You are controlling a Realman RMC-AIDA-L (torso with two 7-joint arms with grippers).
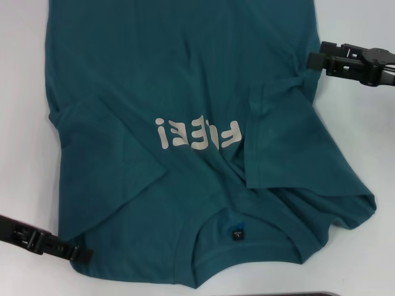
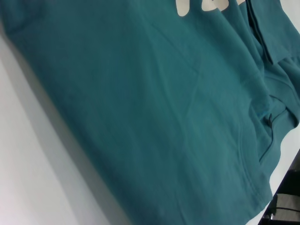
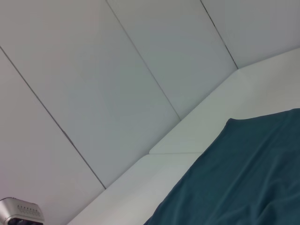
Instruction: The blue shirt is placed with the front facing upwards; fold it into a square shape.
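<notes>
Your left gripper [image 1: 80,253], lower left, is closing at the blue shirt; right gripper [image 1: 316,61], upper right, hovers above its edge, its jaw state unclear. A weak grab risks slipping, bunching the folded sleeves.

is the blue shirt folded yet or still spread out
Partly folded: the blue shirt has both sleeves turned inward near the lettering; otherwise spread.

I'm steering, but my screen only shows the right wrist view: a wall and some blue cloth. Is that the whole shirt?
Observer: No, just an edge. The blue shirt lies spread out, lettering facing up.
Operator: Where's my right arm?
Observer: The right end effector is at the shirt's right edge, where the cloth bunches.
Operator: And the other one?
Observer: The left end effector sits at the shirt's near left corner.
</notes>
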